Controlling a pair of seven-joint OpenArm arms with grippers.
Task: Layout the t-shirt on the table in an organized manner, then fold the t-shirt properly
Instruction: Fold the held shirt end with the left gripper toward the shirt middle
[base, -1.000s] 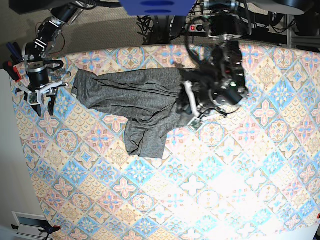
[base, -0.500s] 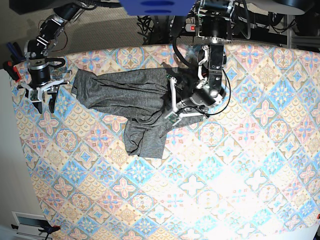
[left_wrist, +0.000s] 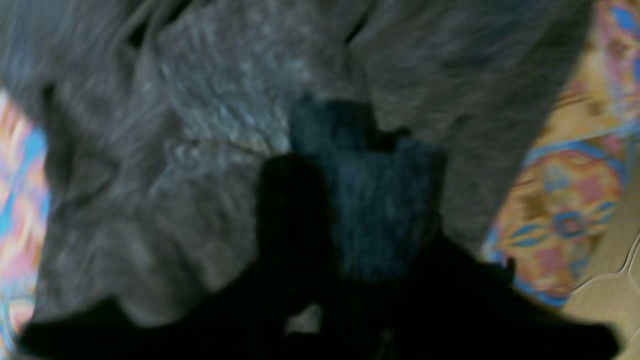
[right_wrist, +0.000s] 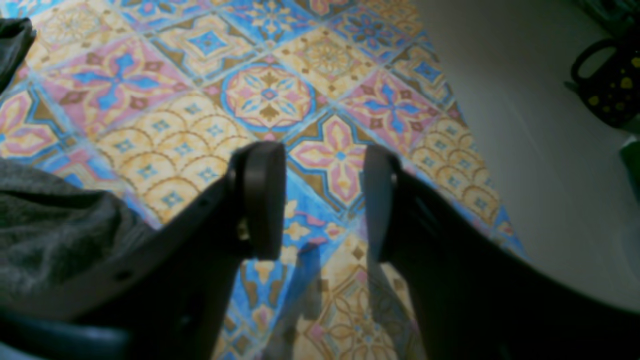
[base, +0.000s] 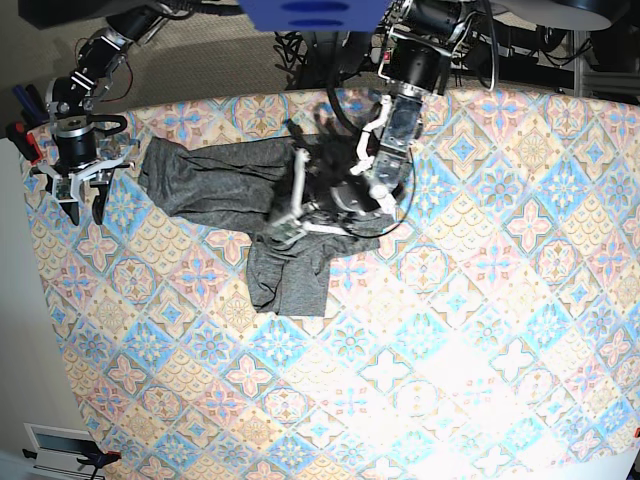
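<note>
The dark-grey t-shirt (base: 210, 180) lies rumpled on the far left part of the table (base: 450, 350), with a flap hanging toward the front. My left gripper (base: 285, 205) reaches over the shirt's middle. In the blurred left wrist view, a raised fold of the t-shirt (left_wrist: 200, 125) stands between the fingers of the left gripper (left_wrist: 350, 165), which is shut on it. My right gripper (base: 80, 200) hovers at the table's left edge, just left of the shirt. Its jaws are open and empty in the right wrist view (right_wrist: 325, 200), over the patterned table (right_wrist: 270, 95), with t-shirt fabric (right_wrist: 45, 225) beside it.
The table's edge and bare floor (right_wrist: 525, 125) lie just right of the right gripper in its wrist view. A black item with yellow dots (right_wrist: 610, 90) stands on that floor. Cables and a power strip (base: 390, 55) run behind the table.
My left arm has swept to the left across the shirt, dragging its right part over the middle. The right gripper has stayed still at the left edge.
</note>
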